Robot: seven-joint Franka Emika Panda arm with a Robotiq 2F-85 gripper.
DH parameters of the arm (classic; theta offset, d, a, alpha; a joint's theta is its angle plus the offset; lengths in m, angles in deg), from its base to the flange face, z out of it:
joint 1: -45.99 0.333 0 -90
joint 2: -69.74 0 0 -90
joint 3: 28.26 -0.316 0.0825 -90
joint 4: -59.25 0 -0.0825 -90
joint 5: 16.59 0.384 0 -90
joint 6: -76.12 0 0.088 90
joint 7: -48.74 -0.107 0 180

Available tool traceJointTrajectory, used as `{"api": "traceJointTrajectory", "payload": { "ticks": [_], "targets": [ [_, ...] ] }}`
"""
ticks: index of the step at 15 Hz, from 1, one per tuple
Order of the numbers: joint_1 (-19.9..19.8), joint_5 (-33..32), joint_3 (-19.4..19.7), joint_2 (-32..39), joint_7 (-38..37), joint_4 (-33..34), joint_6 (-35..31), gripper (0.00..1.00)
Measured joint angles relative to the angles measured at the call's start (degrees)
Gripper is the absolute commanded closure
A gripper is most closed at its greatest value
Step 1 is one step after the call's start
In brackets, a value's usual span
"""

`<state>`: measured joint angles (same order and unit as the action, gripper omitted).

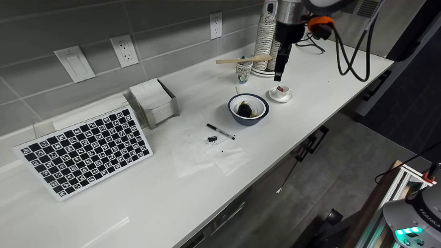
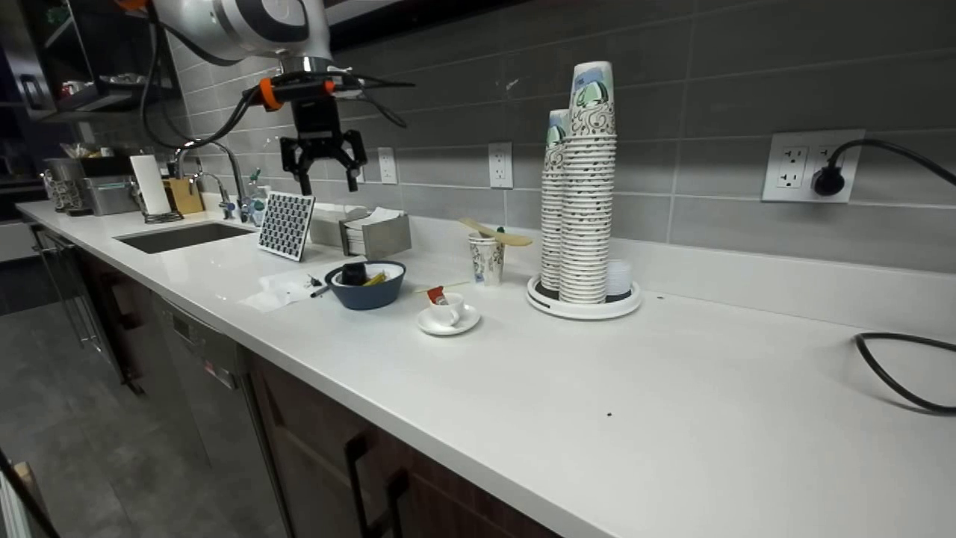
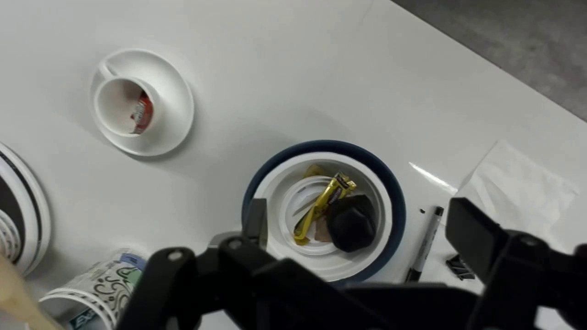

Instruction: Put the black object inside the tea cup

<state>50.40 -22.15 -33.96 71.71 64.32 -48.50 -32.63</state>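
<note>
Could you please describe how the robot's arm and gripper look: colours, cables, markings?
The arm is rounded, mainly white and dark grey; the gripper is black with two angular jaws. Black cables loop beside an orange band; the base carries FRANKA lettering and green lights.

In the wrist view, beneath the black two-fingered gripper (image 3: 364, 225), the glossy white countertop (image 3: 257, 59) is softly lit, glare and faint shadows are seen near the round blue-rimmed bowl (image 3: 330, 146), and the tan wooden spoon (image 3: 16, 293) to one side is blurred.
</note>
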Motion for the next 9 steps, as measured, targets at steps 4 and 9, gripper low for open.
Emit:
{"api": "traceJointTrajectory", "payload": {
  "ticks": [4,9],
  "targets": [
    [3.61,-5.46,-2.98,-0.84,-4.04,-7.74,-10.97,0.0],
    [5.45,-16.89,-3.87,7.27,-3.91,-0.58,-11.96,0.0]
  ]
}}
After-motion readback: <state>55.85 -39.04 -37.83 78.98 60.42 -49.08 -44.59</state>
